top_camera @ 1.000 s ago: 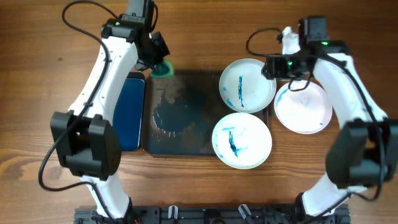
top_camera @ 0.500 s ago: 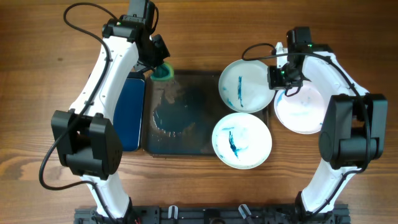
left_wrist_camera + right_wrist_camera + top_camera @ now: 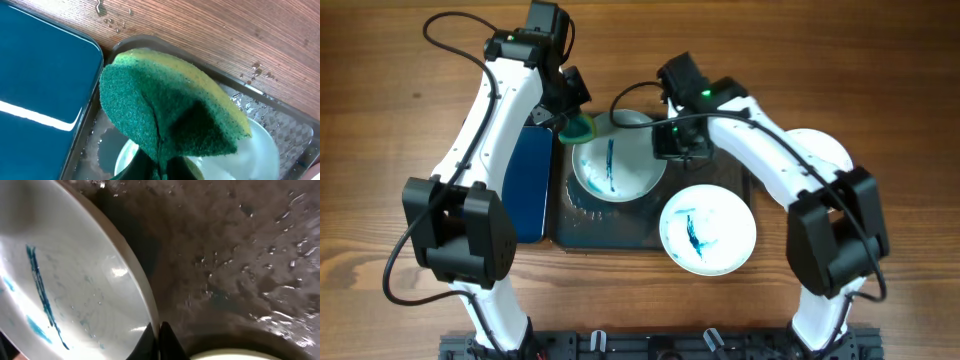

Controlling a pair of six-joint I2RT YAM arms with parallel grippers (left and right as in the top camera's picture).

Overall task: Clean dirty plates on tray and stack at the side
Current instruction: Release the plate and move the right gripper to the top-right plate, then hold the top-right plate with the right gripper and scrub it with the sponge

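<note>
Pinching plate (image 3: 615, 172) rim (right gripper (image 3: 669, 150)), sponge (image 3: 581, 127) just beside

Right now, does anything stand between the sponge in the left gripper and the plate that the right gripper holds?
Nothing visible does. The sponge hangs at the upper-left rim of the plate over the tray, and the streaked face is uncovered.

The wooden table (image 3: 380, 200) bears 2 trays (grey tray (image 3: 620, 225) beside blue tray (image 3: 525, 190)) and 1 white plate (image 3: 832, 150), far right.
</note>
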